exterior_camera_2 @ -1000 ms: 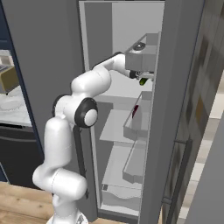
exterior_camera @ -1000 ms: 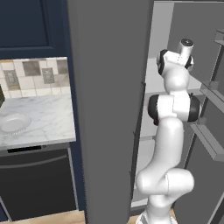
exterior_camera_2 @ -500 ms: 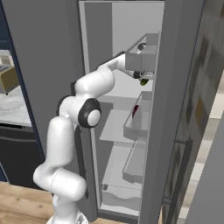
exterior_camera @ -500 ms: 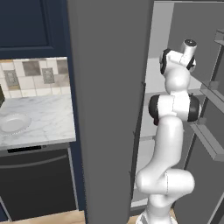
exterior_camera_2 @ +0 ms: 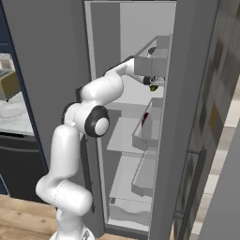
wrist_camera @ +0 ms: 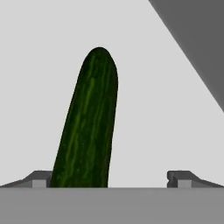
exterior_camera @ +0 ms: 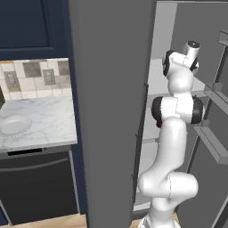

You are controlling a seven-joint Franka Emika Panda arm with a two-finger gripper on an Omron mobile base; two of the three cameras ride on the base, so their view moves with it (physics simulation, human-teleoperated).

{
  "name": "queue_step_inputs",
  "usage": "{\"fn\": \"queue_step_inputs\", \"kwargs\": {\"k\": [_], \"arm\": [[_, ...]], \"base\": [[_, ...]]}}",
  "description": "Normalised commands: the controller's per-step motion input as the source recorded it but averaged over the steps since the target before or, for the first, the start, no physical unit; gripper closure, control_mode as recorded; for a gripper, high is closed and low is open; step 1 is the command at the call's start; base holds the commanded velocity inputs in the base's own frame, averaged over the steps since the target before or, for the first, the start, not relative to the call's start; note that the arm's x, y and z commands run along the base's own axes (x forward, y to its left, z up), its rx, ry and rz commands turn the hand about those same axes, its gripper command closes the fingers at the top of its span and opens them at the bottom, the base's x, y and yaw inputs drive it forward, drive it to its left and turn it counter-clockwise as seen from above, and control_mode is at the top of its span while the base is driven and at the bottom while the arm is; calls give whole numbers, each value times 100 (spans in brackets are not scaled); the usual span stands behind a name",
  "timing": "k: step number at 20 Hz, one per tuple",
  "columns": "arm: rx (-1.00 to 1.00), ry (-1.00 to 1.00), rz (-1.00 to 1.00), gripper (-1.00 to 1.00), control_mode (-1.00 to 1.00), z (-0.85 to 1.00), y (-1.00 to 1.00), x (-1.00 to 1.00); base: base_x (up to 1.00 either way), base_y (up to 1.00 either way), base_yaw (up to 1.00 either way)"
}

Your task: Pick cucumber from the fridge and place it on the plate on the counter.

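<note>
The cucumber (wrist_camera: pixel 89 127), dark green and slim, lies on a pale shelf inside the fridge (exterior_camera_2: pixel 104 42). My gripper (wrist_camera: pixel 111 179) is open around its near end, and the cucumber sits closer to the left fingertip (wrist_camera: pixel 40 179) than to the right one. In the right base view my gripper (exterior_camera_2: pixel 153 83) reaches onto an upper shelf, where a bit of the green cucumber (exterior_camera_2: pixel 153 88) shows under the hand. The white plate (exterior_camera: pixel 13 125) rests on the marble counter (exterior_camera: pixel 49 118) at the far left, with nothing on it.
A dark red bottle (exterior_camera_2: pixel 145 120) stands on the shelf below the hand. The fridge's grey panel (exterior_camera: pixel 107 98) stands between the arm and the counter. Door shelves (exterior_camera: pixel 209 138) jut out on the right. A toaster (exterior_camera_2: pixel 8 84) sits on the counter.
The arm has stretched a little deeper into the fridge toward the cucumber. The jaws have stayed open.
</note>
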Motion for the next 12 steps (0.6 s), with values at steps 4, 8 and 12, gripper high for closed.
{"fn": "queue_step_inputs", "kwargs": {"k": [4, 8, 12], "arm": [[0, 0, 0, -100, -100, -19, 6, 8], [0, 0, 0, -100, -100, -25, 20, 18], [1, 0, 0, -100, -100, -28, 22, 21]], "base": [[0, 0, 0], [0, 0, 0], [0, 0, 0]]}}
